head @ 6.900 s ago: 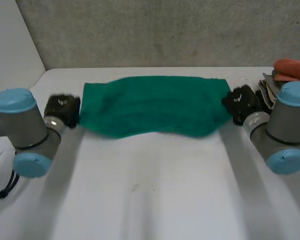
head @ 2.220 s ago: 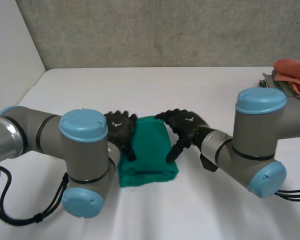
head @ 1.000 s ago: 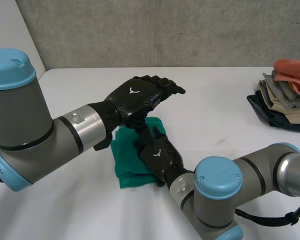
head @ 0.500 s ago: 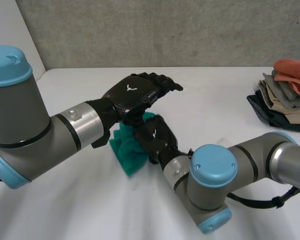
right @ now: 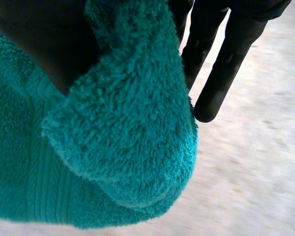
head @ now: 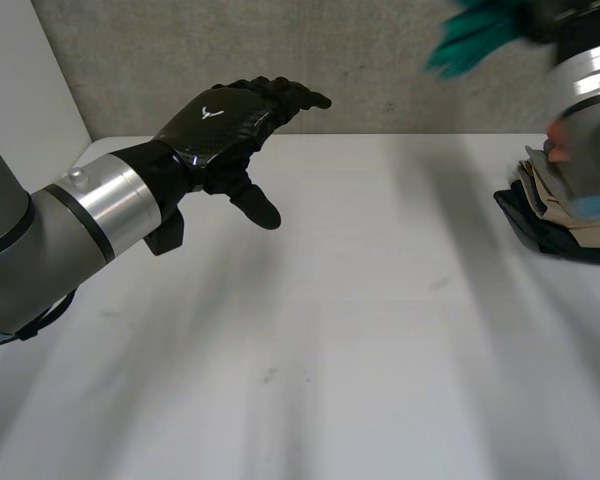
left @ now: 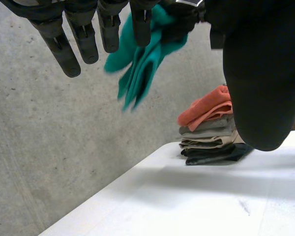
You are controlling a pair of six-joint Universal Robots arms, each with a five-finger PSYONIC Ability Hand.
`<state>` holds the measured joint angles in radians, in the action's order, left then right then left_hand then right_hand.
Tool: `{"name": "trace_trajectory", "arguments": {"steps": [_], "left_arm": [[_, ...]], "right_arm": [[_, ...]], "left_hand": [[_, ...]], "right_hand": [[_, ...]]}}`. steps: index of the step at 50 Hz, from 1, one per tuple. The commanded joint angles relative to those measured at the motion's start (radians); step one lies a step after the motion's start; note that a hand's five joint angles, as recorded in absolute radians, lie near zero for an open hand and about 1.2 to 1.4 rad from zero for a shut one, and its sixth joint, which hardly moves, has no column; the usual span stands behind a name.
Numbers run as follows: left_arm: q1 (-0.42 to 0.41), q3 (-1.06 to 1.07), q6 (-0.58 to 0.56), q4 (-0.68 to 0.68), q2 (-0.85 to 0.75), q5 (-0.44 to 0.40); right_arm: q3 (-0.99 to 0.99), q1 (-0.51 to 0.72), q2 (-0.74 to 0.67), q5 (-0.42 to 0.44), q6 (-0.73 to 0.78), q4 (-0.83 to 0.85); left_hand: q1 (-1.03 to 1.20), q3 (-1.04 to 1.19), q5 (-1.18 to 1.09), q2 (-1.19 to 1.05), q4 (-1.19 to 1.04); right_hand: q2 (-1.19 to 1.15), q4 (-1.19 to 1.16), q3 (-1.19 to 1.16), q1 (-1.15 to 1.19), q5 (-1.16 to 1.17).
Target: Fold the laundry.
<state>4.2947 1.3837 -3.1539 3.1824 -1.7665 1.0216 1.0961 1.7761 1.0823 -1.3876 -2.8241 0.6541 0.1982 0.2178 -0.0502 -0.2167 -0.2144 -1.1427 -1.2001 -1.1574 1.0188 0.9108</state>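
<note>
Towel is in the air, far right and well clear of the worktop, bunched, not flat.

Left to right:
- Left hand: hovers above the worktop's left side, fingers straight and spread, thumb down, holding nothing. Small white emblem on its back, no readable text.
- Worktop middle: bare white.
- Right hand: pinching the towel. In the right wrist view a thick fold of green terry sits between thumb and fingers, which run straight past the fold's edge. Left wrist view shows the towel hanging from it in loose folds.
- Right arm: raised in front of the stack.
- Stack: folded laundry at the worktop's right edge, dark at the bottom, beige and grey in the middle, orange on top.
</note>
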Motion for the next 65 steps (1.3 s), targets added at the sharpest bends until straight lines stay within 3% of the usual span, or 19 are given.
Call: {"name": "trace_trajectory", "arguments": {"steps": [1,7,15,20,30,33,34,36,44,49,53,58,62,65], "left_arm": [[-0.009,0.009,-0.005,-0.001,-0.002,-0.001],[-0.013,0.023,-0.009,0.001,-0.001,-0.005],[-0.041,0.032,-0.012,0.005,-0.001,-0.006],[-0.044,0.032,-0.011,0.007,-0.001,-0.005],[-0.049,0.038,-0.005,0.007,-0.002,-0.005],[-0.052,0.041,-0.008,0.007,-0.004,-0.005],[-0.053,0.041,-0.008,0.007,-0.004,-0.005],[-0.055,0.041,-0.008,0.007,-0.004,-0.005],[-0.059,0.041,0.000,0.007,0.001,-0.006],[-0.066,0.041,0.002,0.007,0.010,-0.006],[-0.067,0.040,0.002,0.005,0.021,-0.005],[-0.067,0.032,0.003,0.005,0.044,0.003],[-0.061,0.021,0.029,0.005,0.076,0.021],[-0.055,0.003,0.066,0.005,0.116,0.090]], "right_arm": [[-0.091,-0.328,-0.053,0.153,-0.204,0.012],[-0.157,-0.498,-0.252,0.356,-0.297,0.045],[-0.128,-0.610,-0.487,0.605,-0.350,0.150],[-0.061,-0.647,-0.498,0.636,-0.348,0.174],[-0.029,-0.653,-0.420,0.633,-0.363,0.173],[-0.015,-0.652,-0.392,0.621,-0.380,0.171],[-0.001,-0.652,-0.371,0.618,-0.390,0.165],[0.017,-0.653,-0.342,0.616,-0.400,0.150],[0.088,-0.665,-0.193,0.607,-0.419,-0.069],[0.137,-0.718,-0.102,0.576,-0.351,-0.197],[0.151,-0.770,-0.004,0.461,-0.243,-0.271],[0.107,-0.805,0.117,0.253,-0.092,-0.314],[0.105,-0.773,0.182,0.188,-0.048,-0.317],[0.126,-0.642,0.284,0.173,-0.075,-0.320]], "left_hand": [[0.039,0.019,-0.012,-0.020,-0.023],[0.039,0.019,-0.012,-0.020,-0.023],[0.036,0.016,-0.009,-0.017,-0.020],[0.036,0.016,-0.009,-0.017,-0.020],[0.039,0.019,-0.012,-0.020,-0.023],[0.036,0.016,-0.009,-0.017,-0.020],[0.036,0.016,-0.009,-0.017,-0.020],[0.036,0.016,-0.009,-0.017,-0.020],[0.036,0.016,-0.009,-0.017,-0.020],[0.036,0.016,-0.009,-0.017,-0.020],[0.036,0.016,-0.009,-0.017,-0.020],[0.036,0.016,-0.009,-0.017,-0.020],[0.039,0.019,-0.012,-0.020,-0.023],[0.039,0.019,-0.012,-0.020,-0.023]], "right_hand": [[-0.254,-0.196,-0.239,0.377,0.311],[-0.254,-0.196,-0.239,0.377,0.311],[-0.254,-0.196,-0.239,0.377,0.311],[-0.254,-0.196,-0.239,0.377,0.311],[-0.237,-0.180,-0.222,0.361,0.294],[0.401,0.458,0.415,-0.277,-0.343],[0.784,0.841,0.798,-0.660,-0.726],[0.968,1.026,0.983,-0.844,-0.911],[0.968,1.026,0.983,-0.844,-0.911],[0.968,1.026,0.983,-0.844,-0.911],[0.968,1.026,0.983,-0.844,-0.911],[0.968,1.026,0.983,-0.844,-0.911],[0.968,1.026,0.983,-0.844,-0.911],[0.968,1.026,0.983,-0.844,-0.911]]}}
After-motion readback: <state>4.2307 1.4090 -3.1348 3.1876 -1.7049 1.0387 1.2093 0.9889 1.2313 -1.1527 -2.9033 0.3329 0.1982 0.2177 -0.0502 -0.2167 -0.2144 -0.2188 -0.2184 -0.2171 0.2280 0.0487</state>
